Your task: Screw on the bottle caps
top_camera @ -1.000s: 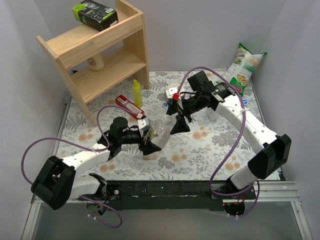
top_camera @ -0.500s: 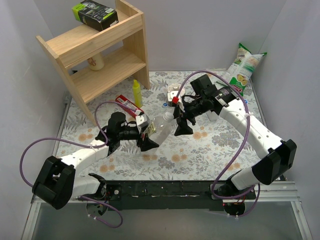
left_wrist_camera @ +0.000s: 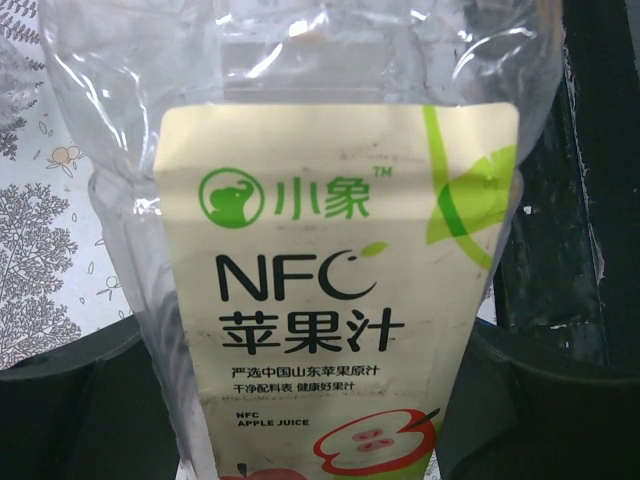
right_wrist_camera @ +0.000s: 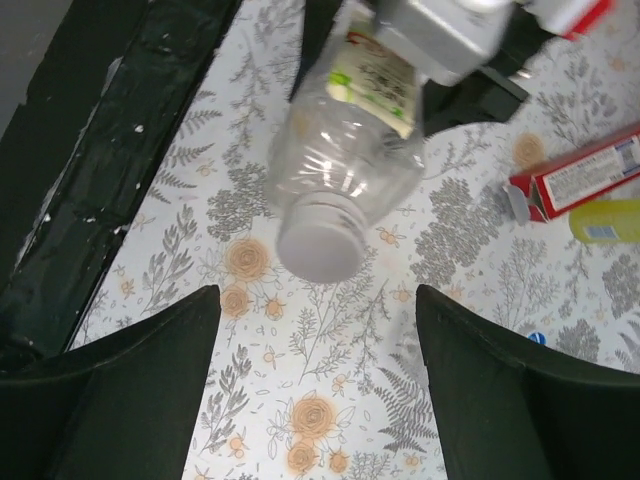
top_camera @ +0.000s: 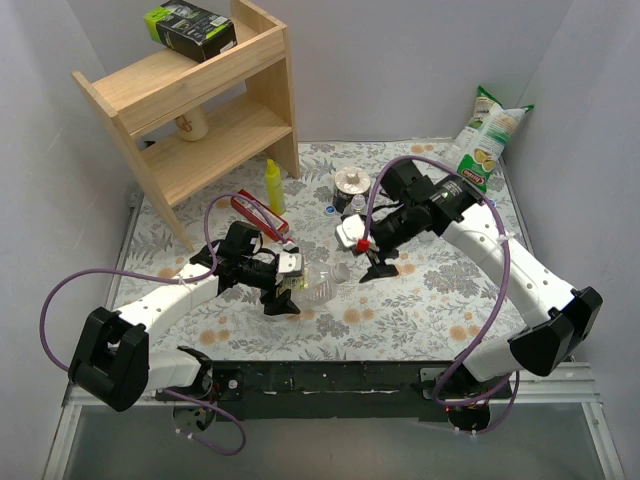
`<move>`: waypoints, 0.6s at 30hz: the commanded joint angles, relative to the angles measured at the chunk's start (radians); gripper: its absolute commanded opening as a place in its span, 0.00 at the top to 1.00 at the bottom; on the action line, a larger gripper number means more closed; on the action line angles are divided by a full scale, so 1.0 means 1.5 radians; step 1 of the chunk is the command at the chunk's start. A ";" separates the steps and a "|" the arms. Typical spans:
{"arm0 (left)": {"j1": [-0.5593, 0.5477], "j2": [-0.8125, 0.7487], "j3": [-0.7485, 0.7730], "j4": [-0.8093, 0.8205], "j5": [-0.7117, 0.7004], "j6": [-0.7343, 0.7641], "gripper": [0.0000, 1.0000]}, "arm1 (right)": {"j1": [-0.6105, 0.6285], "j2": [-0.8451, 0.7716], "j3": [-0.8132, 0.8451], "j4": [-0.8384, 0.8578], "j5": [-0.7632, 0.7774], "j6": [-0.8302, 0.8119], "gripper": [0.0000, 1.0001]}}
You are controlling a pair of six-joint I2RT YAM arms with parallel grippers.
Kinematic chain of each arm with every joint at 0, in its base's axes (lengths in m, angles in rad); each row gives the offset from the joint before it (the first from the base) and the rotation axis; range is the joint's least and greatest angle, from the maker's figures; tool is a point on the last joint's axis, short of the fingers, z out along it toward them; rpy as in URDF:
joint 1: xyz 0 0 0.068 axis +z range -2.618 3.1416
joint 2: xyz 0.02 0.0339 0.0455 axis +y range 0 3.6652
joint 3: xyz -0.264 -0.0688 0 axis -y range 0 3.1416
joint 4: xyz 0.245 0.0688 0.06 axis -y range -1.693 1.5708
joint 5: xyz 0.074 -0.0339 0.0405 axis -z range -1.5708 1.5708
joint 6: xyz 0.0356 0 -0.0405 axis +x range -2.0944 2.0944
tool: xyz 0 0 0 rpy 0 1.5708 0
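My left gripper (top_camera: 283,292) is shut on a clear bottle (top_camera: 312,283) with a cream apple-juice label, held tilted low over the table. In the left wrist view the label (left_wrist_camera: 330,300) fills the frame between my fingers (left_wrist_camera: 70,400). A wide white cap (right_wrist_camera: 320,238) sits on the bottle's neck, which points at my right gripper (top_camera: 378,268). That gripper (right_wrist_camera: 318,330) is open and empty, a short way off the cap. A small blue cap (top_camera: 330,211) lies on the table behind. Another clear bottle (top_camera: 352,183) stands at the back.
A wooden shelf (top_camera: 200,110) stands at the back left with a green box (top_camera: 190,28) on top. A yellow squeeze bottle (top_camera: 272,185) and a red box (top_camera: 258,212) lie near its foot. A snack bag (top_camera: 488,135) leans at the back right.
My right gripper has drawn back from the bottle's neck towards the near right. My left gripper has tilted the bottle lower and shifted slightly.
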 commanded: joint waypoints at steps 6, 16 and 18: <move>0.004 -0.028 0.029 -0.009 0.032 0.011 1.00 | 0.073 -0.085 -0.109 0.061 0.052 -0.130 0.18; 0.004 -0.027 0.040 -0.010 0.042 0.013 1.00 | 0.086 -0.114 -0.167 0.190 0.068 -0.100 0.25; 0.004 -0.024 0.044 -0.010 0.041 0.013 1.00 | 0.086 -0.114 -0.166 0.193 0.062 -0.104 0.28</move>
